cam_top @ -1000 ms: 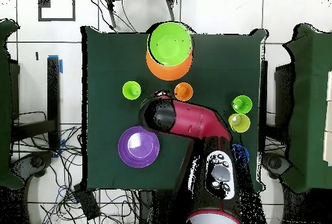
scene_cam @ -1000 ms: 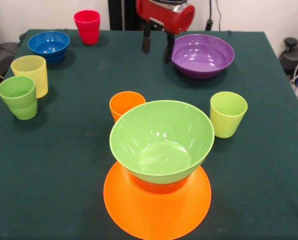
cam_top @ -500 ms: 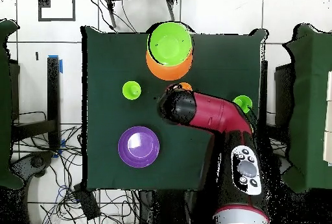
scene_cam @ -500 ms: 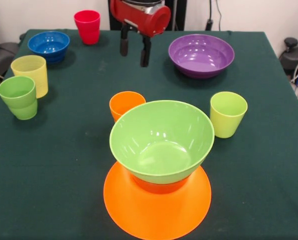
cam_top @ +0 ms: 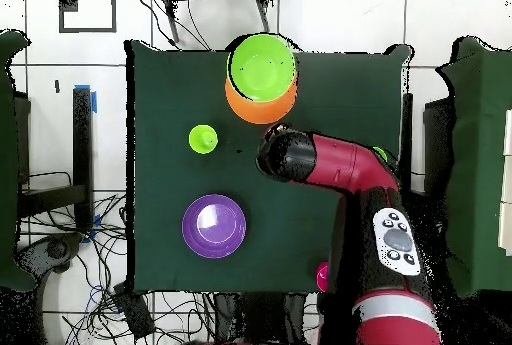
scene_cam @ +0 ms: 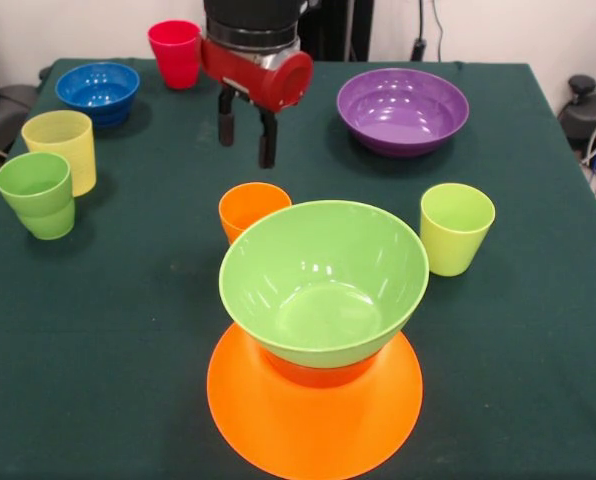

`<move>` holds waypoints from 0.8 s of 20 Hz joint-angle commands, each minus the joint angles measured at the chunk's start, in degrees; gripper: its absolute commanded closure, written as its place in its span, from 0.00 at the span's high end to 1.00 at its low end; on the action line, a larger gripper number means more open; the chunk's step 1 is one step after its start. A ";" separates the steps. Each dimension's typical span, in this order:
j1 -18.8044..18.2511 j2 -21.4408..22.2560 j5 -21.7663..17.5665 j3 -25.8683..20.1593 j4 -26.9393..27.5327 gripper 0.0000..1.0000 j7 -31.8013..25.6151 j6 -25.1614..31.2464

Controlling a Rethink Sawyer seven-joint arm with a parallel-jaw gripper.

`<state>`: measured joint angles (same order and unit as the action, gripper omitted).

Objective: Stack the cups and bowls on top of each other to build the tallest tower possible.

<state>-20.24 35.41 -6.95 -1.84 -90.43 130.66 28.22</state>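
Over the last second my tool (scene_cam: 246, 140) has swung from beside the purple bowl (scene_cam: 403, 108), upper right, leftward to hang empty, fingers apart, just above the orange cup (scene_cam: 251, 208) at centre; I judge that cup is my next pick. The tower (scene_cam: 318, 330), lower centre, is unchanged: green bowl on a red-orange piece on the wide orange base. In the overhead view my arm hides the orange cup and the cups beyond.

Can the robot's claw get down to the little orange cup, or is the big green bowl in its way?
Probably yes. The gripper hangs open above the table just behind the orange cup. The green bowl sits in front of the cup, so the way down looks free.
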 commanded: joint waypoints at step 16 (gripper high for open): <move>-4.64 -8.82 -9.91 -11.44 6.76 1.00 -12.24 3.91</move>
<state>-23.39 29.27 -11.69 -7.43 -86.76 130.66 28.22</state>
